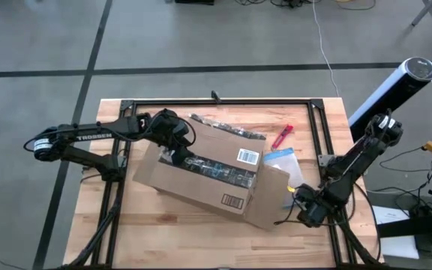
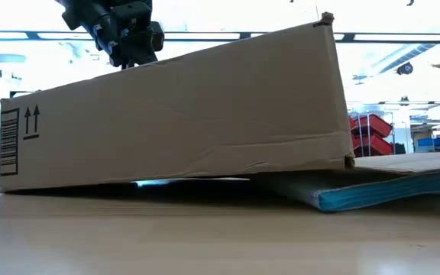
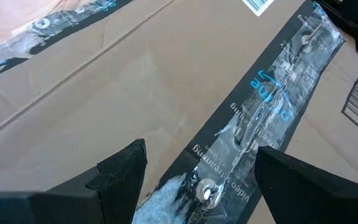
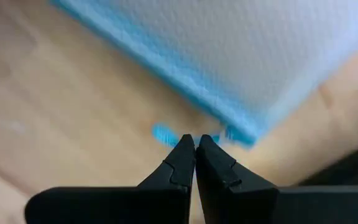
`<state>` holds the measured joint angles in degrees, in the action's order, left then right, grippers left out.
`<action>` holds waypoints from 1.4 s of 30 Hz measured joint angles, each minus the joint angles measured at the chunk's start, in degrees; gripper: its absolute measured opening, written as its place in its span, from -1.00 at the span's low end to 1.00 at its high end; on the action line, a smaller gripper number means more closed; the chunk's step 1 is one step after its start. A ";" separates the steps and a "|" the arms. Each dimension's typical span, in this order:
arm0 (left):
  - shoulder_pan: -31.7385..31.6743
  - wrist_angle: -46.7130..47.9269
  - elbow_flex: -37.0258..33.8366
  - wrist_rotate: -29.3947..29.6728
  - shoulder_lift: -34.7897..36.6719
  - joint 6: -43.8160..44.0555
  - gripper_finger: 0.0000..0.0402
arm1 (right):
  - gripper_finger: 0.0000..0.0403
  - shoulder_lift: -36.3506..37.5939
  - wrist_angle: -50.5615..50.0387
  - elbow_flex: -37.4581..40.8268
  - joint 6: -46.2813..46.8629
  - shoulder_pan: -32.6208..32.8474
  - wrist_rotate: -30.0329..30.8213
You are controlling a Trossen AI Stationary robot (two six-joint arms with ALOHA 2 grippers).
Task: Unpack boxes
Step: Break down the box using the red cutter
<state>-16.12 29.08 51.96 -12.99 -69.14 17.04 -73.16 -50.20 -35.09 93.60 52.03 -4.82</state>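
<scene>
the corrugated cardboard shipping box [image 1: 201,169] lies slantwise across the middle of the table [image 1: 201,232], its lid flaps closed under a long strip of printed clear tape [image 3: 272,106] with a white barcode label [image 1: 247,157] beside it. in the low view its one end rides up on the blue-edged padded mailer [image 2: 380,195], so the box sits tilted rather than flat. one side flap splays out toward the right arm.

the left gripper [image 3: 197,180] hovers over the box top with its fingers spread wide, straddling the near end of the tape strip where the tape looks torn and bunched; it grasps nothing. the right gripper [image 4: 196,152] sits low at the table's right edge beside the mailer [image 4: 260,56], fingers pinched together with nothing visible between them. a small red tool [image 1: 282,136] lies on the table beyond the mailer, apart from both grippers.

the box looks light and fairly stiff, though its side panel shows a crease and will probably buckle if squeezed. the tape is slick and clings hard. the loose ragged tape end is likely the best place to pinch, or the free flap edge, while the other arm steadies the box, since it could slide or rock on the mailer.
</scene>
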 joint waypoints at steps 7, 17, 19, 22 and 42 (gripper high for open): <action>0.04 -0.50 0.00 -0.28 0.00 -0.11 0.36 | -1.00 5.23 8.96 -0.15 7.81 3.10 12.47; 0.07 -6.48 0.02 -2.93 -0.01 -0.02 0.36 | -1.00 12.83 13.12 -0.22 10.83 -0.68 42.84; 0.28 -8.46 0.02 -3.83 0.00 0.01 0.36 | -1.00 12.62 13.47 -0.22 8.71 -3.05 42.84; 1.07 -10.80 0.02 -4.56 -0.01 0.39 0.36 | -1.00 11.94 13.47 -0.22 6.27 -6.71 42.84; 12.99 -8.45 0.02 -10.11 1.37 -1.79 0.36 | -1.00 11.56 25.65 -0.26 -30.35 -44.73 41.29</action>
<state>-3.13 20.63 51.99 -23.10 -67.77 15.25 -61.60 -24.55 -35.35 63.25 7.30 36.47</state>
